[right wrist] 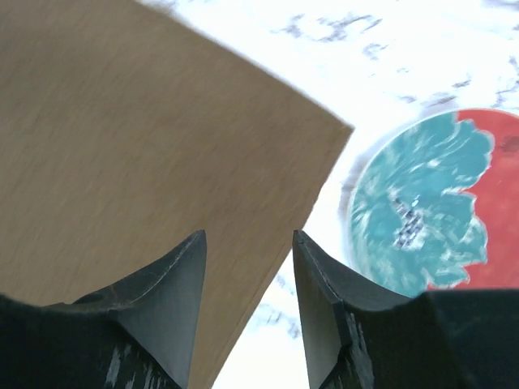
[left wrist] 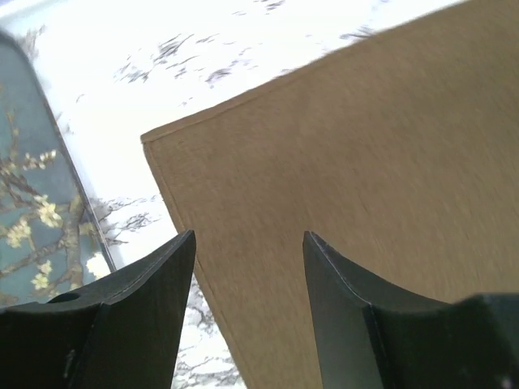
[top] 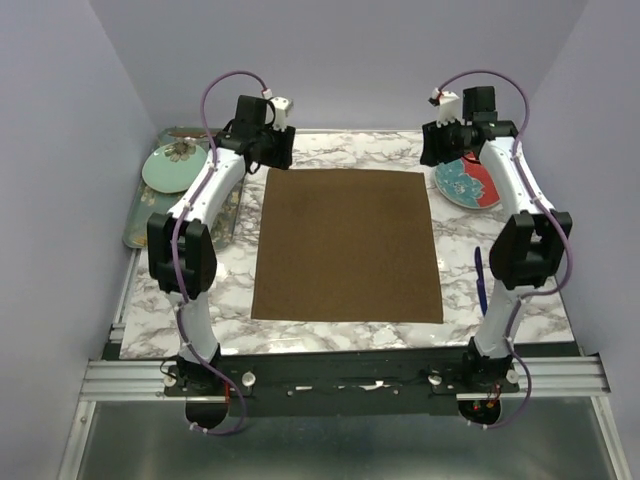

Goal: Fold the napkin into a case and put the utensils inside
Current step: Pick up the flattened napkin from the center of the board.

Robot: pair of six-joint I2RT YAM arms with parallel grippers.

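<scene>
The brown napkin [top: 345, 245] lies spread flat on the marble table, as one rectangular sheet. My left gripper [top: 268, 150] hovers over its far left corner, open, with cloth [left wrist: 340, 162] and marble showing below the gap between its fingers [left wrist: 247, 235]. My right gripper [top: 440, 150] hovers over the far right corner [right wrist: 162, 146], also open and holding nothing [right wrist: 249, 233]. One of the utensils, with a blue handle [top: 480, 280], lies on the table right of the napkin, partly behind the right arm.
A dark green floral tray [top: 135, 215] with a pale green plate [top: 172, 165] sits at the far left; the tray [left wrist: 32, 219] is close to the left fingers. A teal and red plate [top: 468, 182] lies at the far right, beside the right gripper [right wrist: 430, 203].
</scene>
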